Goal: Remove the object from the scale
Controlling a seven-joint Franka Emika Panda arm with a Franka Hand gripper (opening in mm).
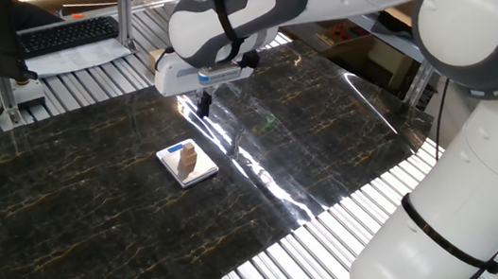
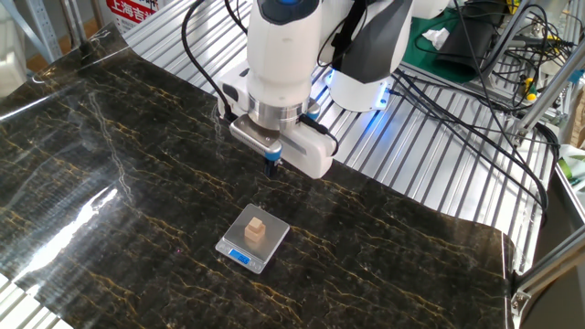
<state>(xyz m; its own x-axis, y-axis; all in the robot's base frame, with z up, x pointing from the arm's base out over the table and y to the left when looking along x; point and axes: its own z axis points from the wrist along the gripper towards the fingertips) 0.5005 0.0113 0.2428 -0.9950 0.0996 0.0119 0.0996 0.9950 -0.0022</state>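
Note:
A small silvery scale (image 1: 186, 163) with a blue display strip lies on the dark marble-patterned sheet; it also shows in the other fixed view (image 2: 253, 238). A tiny tan wooden block (image 1: 187, 156) stands on its platform, seen too in the other fixed view (image 2: 257, 228). My gripper (image 1: 204, 101) hangs above the sheet, behind and to the right of the scale, apart from it. In the other fixed view the gripper (image 2: 271, 164) is above and behind the scale. Its fingers look close together with nothing between them.
The marble sheet (image 1: 95, 206) lies on a slatted metal table (image 1: 273, 260). A keyboard (image 1: 65, 34) and papers sit at the back left. Cables (image 2: 475, 82) and the arm's base (image 2: 361, 73) stand behind the sheet. A glossy plastic fold (image 1: 262, 171) crosses the sheet right of the scale.

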